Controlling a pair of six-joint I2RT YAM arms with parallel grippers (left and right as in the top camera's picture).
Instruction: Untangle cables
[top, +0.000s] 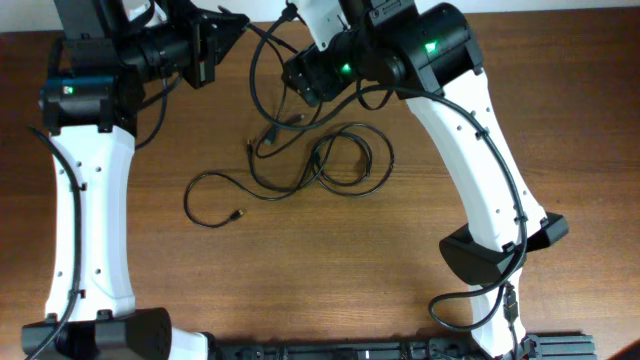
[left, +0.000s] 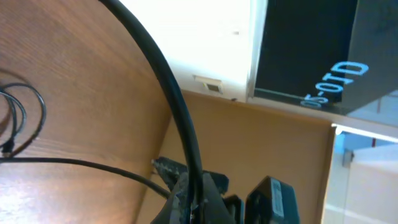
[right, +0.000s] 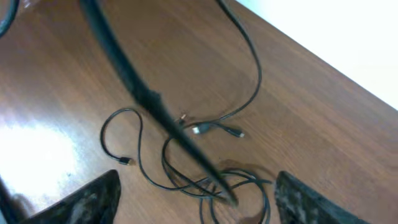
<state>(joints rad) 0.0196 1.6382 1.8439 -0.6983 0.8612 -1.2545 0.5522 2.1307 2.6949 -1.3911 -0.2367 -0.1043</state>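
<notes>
Closest to the left wrist lens is one cord (left: 163, 81), a black line sweeping from 11 o'clock down into the left gripper (left: 191, 200). Its fingers look pressed together on the cord at 6 o'clock of that view. Seen from overhead, this gripper sits high at 10 o'clock of the table (top: 330, 290), and the cord appears to arc from it down to the cables (top: 340, 160). These lie on the wood just toward 12 o'clock of centre — a small coil at 3 o'clock of the group, a pair of plugs (top: 265, 140) at 11, and one slack loop (top: 213, 195) trailing out to 8. The right gripper (right: 199, 202) hangs over the coil with its fingers (right: 93, 199) spread wide, holding nothing. The step in hand looks like passing the raised cord from the left gripper to the right. It would go best if the right gripper closed on the raised strand, not on the coil itself — then the left can let go. A plug catching in a loop is the likely snag, so ease off if the whole coil starts to drag.
</notes>
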